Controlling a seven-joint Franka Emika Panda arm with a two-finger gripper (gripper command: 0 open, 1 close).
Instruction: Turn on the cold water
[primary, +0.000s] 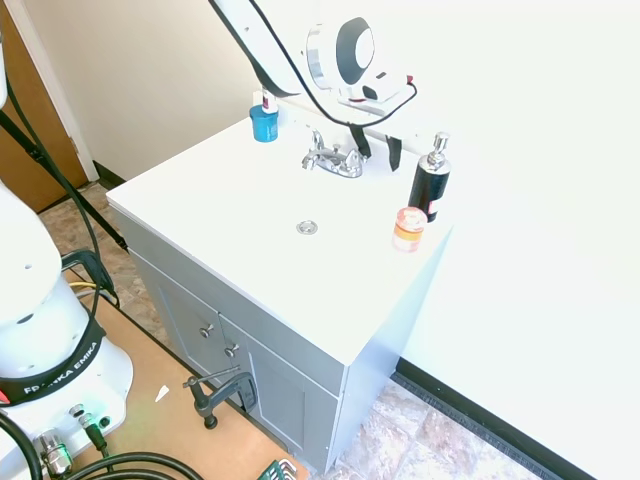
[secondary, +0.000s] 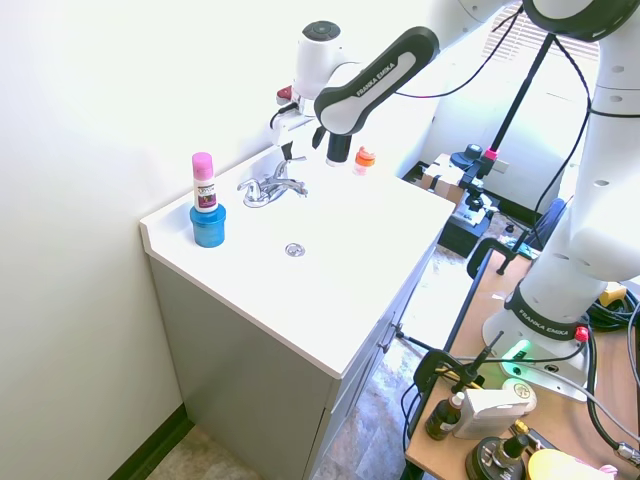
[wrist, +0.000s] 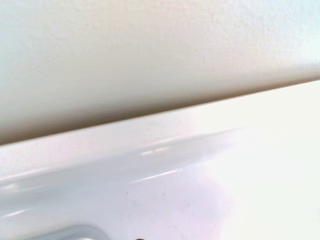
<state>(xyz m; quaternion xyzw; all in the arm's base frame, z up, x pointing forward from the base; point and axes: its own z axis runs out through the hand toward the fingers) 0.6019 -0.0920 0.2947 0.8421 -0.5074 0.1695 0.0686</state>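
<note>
white arm (secondary: 375, 75) above faucet (secondary: 268, 188) — white vanity (secondary: 330, 300)

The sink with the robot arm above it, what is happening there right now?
A white Franka arm reaches over the white sink counter and holds its gripper just behind the chrome faucet, near the wall. The fingers point down and appear slightly apart, holding nothing. No water is coming from the spout, and neither lever handle looks turned yet. A black pump bottle, a small orange-lidded jar and a blue cup stand untouched on the counter.
</note>
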